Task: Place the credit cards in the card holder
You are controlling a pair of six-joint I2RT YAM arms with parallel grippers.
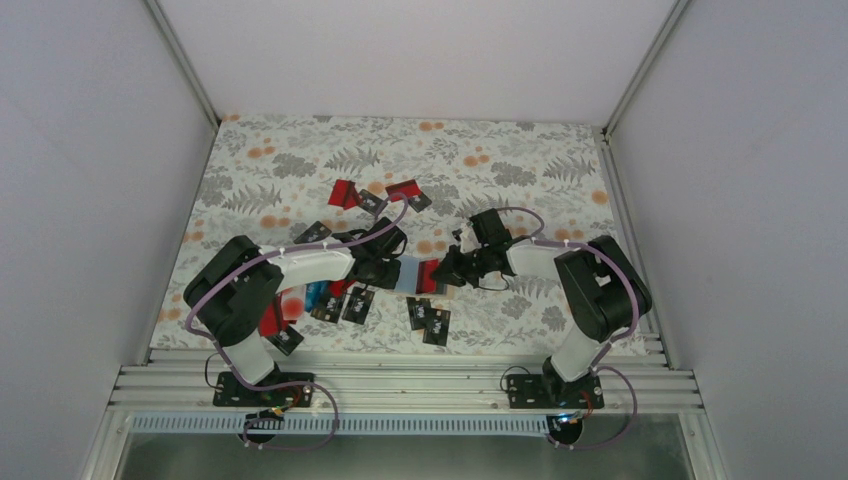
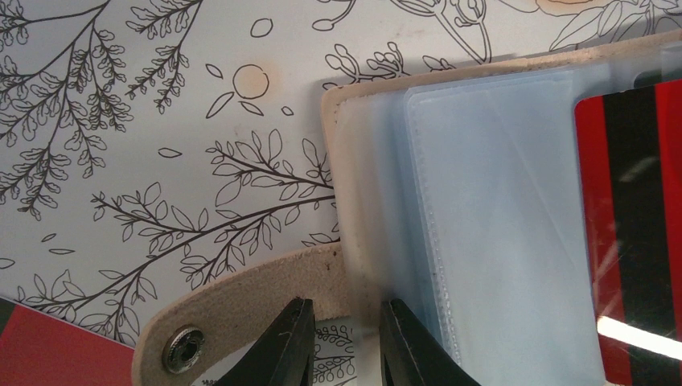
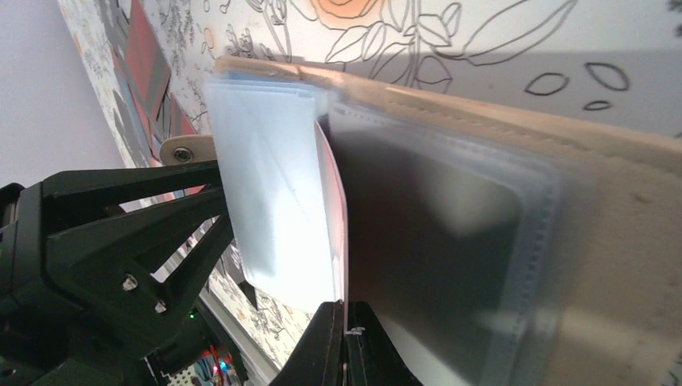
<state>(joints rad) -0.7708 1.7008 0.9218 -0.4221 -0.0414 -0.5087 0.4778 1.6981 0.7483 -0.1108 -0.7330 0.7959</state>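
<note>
card holder (image 1: 408, 273) lies open mid-table (image 1: 300, 160), btwn both arms. left gripper (image 2: 346, 305) nearly closed, pinching holder's near edge. right gripper (image 3: 346, 310) clamped tight on red card (image 2: 627, 241), edge-on w/ its end among the clear sleeves. other cards (image 1: 358, 305) scattered nearby.

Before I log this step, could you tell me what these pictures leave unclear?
Left wrist view: the right frame edge cuts off the red card; the left gripper's fingers are cropped below, so its hold on the card holder is unclear.
Right wrist view: the right gripper pinches the red card edge-on, face hidden.
Top view: the holder's pockets are too small to count.
</note>
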